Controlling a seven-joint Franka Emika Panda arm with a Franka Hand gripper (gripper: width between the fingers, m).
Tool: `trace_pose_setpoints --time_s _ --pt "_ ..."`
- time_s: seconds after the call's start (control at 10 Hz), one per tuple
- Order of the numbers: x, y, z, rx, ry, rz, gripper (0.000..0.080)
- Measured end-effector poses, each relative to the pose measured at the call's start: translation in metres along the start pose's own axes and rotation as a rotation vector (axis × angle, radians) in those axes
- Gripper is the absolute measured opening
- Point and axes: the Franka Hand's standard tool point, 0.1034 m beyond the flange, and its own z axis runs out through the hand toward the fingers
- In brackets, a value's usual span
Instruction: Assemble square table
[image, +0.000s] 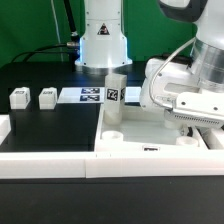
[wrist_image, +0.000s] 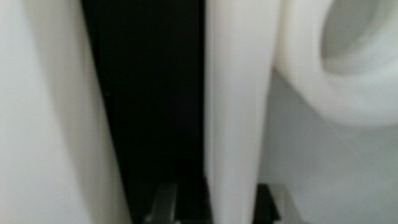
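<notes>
Mostly, open room is found on the bare black table (image: 55, 128), on the exterior view's left of the square table panel (image: 150, 127), and this room is bounded by a long white bar (image: 50, 166) along the near edge. The panel is seen at the exterior view's lower right, its right side partly covered by the arm (image: 190, 70). One upright leg peg (image: 113, 82) is seen at the panel's far left corner. Two leg pegs (image: 18, 98) (image: 47, 97) are set well apart from it, to the exterior view's left of the marker board (image: 88, 95). Black-white tags are carried by these, but they are too small to be read. In the blurred wrist view, the gripper (wrist_image: 217, 205) is pressed together. A white rim strip (wrist_image: 231, 100) is seen between the dark fingertips (wrist_image: 166, 205), beside a round socket (wrist_image: 347, 60); whether it is pinched cannot be told.
</notes>
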Motion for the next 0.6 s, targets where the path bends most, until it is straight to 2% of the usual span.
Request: trace_pose_setpoints --time_s 0.2,0.4,0.5,0.6 --pt "0.0 0.0 -0.001 0.022 0.021 0.015 0.0057" --pt "0.0 -0.002 0.0 0.024 0.023 0.02 0.0057" --pt "-0.002 -0.008 -0.001 0.028 0.023 0.03 0.0143" --pt "-0.003 -0.014 -0.001 0.034 0.025 0.04 0.0279"
